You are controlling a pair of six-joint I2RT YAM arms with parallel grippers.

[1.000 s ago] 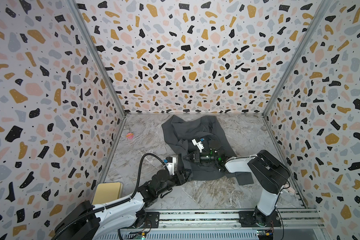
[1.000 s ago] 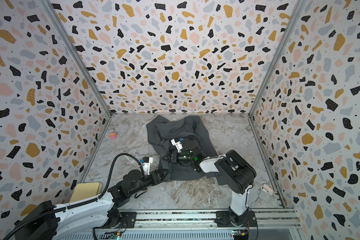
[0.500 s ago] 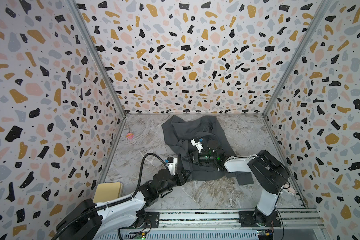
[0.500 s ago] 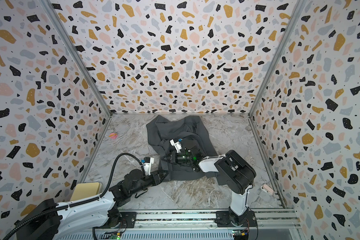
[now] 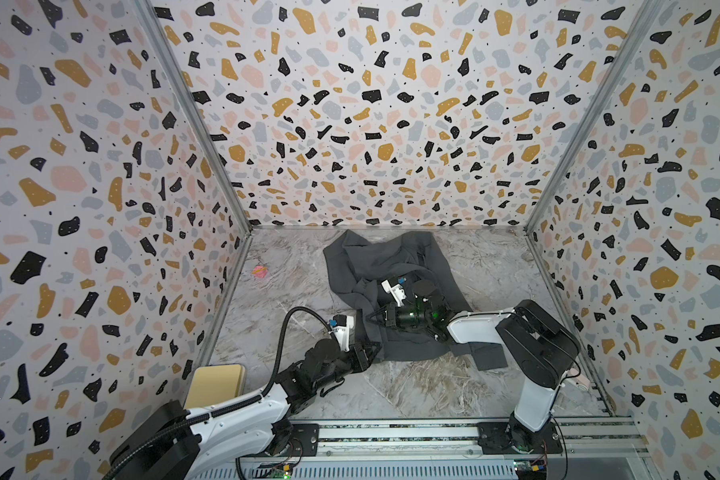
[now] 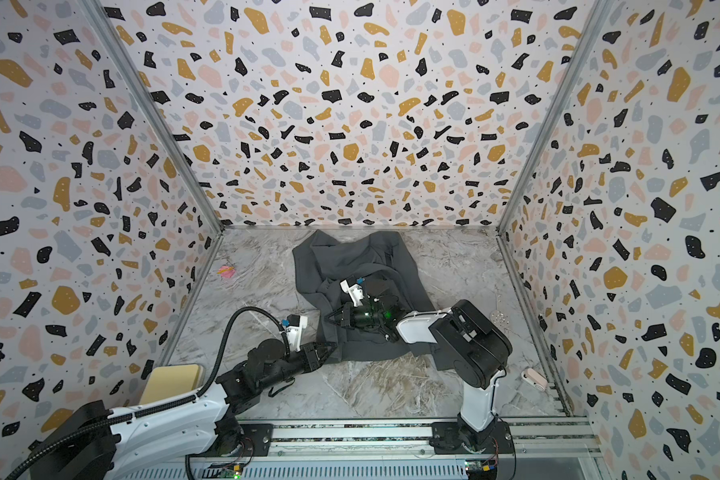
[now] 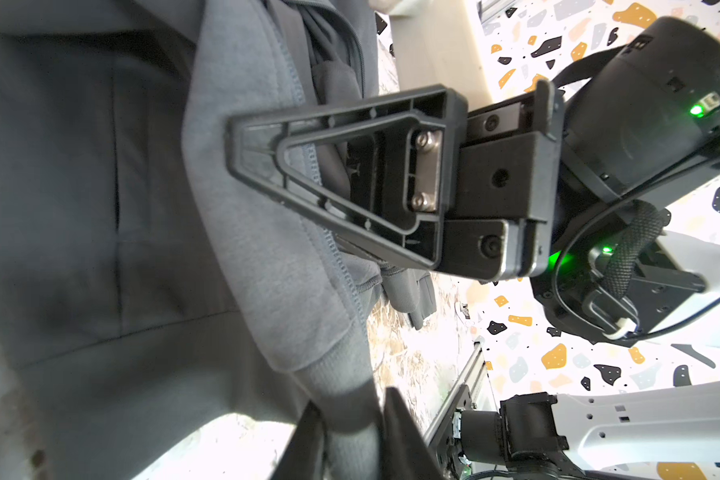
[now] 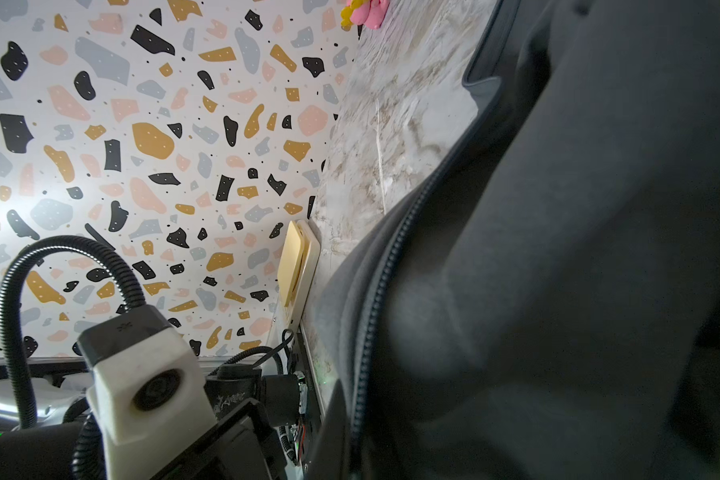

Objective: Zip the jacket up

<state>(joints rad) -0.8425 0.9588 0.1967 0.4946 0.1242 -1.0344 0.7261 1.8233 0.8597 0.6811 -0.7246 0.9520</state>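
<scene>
Charcoal jacket [image 5: 391, 257] is lying crumpled on the table [image 5: 412, 386], toward its back edge. Left gripper [image 5: 373, 353], wider a second ago, is now closing around the near hem [image 7: 333, 374], not yet holding it. Right gripper [image 5: 371, 318] is staying pressed together at the zipper line [image 8: 375, 299], seemingly ready for pulling.

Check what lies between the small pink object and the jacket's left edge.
Nothing. In both top views only bare marbled tabletop separates the pink object from the jacket.

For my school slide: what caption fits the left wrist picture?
Left gripper closes around the hem of the grey jacket; right gripper grips its zipper edge.
</scene>
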